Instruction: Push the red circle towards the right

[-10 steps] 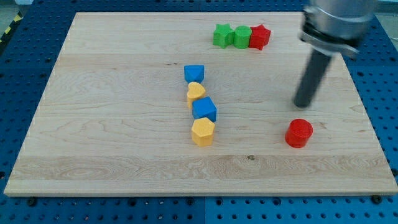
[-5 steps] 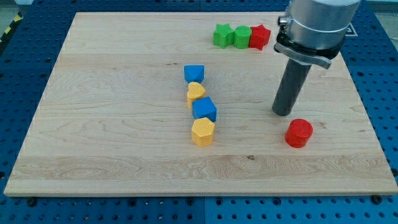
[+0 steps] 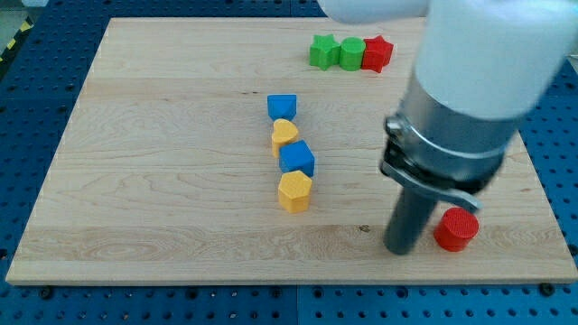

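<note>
Careful: my tip [image 3: 401, 251], no gripper fitted, sits low-left of the red circle [image 3: 455, 228]; you risk glancing it.

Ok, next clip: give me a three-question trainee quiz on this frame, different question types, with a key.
1. True or false: my tip sits on the view's left side of the red circle.
2. Multiple choice: the row at the view's top reads, left to right: A) green, green, red B) red, green, green C) green, red, green.
3. Fill in: the column mid-board holds two blue blocks and two ____ blocks.

Key:
1. True; the tip is close beside the circle.
2. A: green star, green block, red star.
3. Yellow: blue, yellow, blue, yellow.
</note>
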Tool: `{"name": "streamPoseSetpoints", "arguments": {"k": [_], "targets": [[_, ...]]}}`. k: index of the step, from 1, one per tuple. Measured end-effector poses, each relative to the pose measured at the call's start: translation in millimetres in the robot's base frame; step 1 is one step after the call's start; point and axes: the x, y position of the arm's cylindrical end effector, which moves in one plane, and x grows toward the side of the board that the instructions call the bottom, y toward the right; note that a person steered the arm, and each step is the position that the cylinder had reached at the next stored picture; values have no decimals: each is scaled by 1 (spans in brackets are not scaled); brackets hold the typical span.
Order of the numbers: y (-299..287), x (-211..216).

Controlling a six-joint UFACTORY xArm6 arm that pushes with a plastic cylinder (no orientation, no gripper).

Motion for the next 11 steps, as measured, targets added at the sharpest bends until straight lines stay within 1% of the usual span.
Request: {"name": "streamPoseSetpoints", "arguments": {"k": [1,2,3,5,6,7,8,9,10,11], "targets": [[55,-14],[69,-104],[70,-131],[75,-69],[101,-61],[136,-78],[143,-102],[133,-67],[137,-21],[192,-13]]}}
